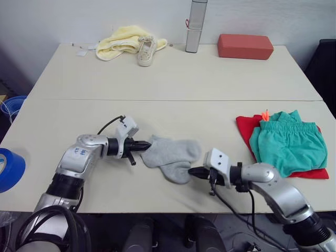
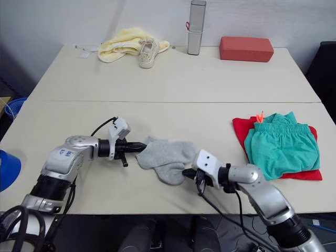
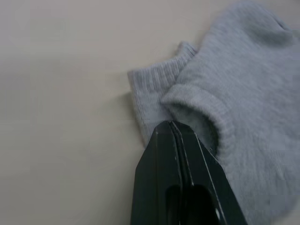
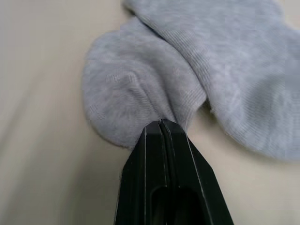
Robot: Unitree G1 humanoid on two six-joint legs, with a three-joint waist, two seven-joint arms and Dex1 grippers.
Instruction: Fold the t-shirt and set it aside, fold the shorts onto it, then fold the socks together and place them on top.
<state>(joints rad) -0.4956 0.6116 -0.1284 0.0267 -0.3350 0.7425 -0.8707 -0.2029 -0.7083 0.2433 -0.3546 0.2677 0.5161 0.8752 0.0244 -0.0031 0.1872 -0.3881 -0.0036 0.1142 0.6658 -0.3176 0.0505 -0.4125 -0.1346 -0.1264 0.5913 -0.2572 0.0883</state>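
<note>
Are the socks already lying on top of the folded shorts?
No, the socks lie on the bare table, apart from the shorts.

No legible text, label, brand, number or sign found. Small blue markings on the left arm (image 1: 80,151) are too small to read.

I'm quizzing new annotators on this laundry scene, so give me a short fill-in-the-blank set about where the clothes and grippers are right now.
1. The left gripper and the right gripper are both shut on the grey ____.
2. The teal shorts lie on top of the red ____.
3. At the table's far edge, the beige sneaker rests against a pale ____ cloth.

Missing words: socks; t-shirt; yellow
</note>
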